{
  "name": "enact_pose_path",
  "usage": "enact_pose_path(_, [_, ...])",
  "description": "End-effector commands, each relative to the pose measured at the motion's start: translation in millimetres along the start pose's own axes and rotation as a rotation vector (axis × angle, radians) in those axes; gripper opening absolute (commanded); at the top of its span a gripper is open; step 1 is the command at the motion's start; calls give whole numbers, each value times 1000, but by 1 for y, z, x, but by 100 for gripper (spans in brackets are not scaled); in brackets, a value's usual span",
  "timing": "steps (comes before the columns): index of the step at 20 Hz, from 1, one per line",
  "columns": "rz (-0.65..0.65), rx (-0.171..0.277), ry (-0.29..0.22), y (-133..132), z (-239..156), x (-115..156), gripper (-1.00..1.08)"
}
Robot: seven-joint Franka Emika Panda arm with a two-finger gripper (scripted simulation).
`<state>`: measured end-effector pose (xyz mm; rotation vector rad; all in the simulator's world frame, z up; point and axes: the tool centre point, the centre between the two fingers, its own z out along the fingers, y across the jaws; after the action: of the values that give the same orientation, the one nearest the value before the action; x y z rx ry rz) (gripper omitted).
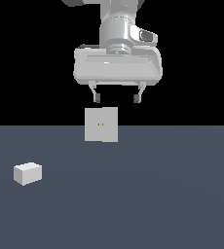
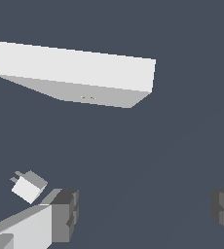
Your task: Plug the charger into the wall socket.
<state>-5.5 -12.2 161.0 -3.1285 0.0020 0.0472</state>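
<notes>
I am hanging my pincer (image 1: 116, 98), jaws spread and empty, over the wall socket (image 1: 101, 125); the charger (image 1: 28, 173) is lying well off toward the exterior view's left.

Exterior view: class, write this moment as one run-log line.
end effector: open, empty, raised above socket | charger: on floor, exterior view's left, ungrasped | socket: upright, unplugged | stage: pre-grasp

A matt white charger (image 1: 28, 173) and matt white wall socket (image 1: 101, 124) sit on a smooth, matt slate-grey desk (image 1: 158, 194); the gripper (image 1: 116, 98) above has a glossy, light-grey plastic-looking shell.
</notes>
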Motion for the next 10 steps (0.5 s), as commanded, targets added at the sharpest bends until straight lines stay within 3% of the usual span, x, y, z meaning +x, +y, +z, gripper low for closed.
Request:
enact_pose_path(1, [0,0,0,0,0,0,100])
enact_pose_path(10, [-74,8,21,-14,8,0,100])
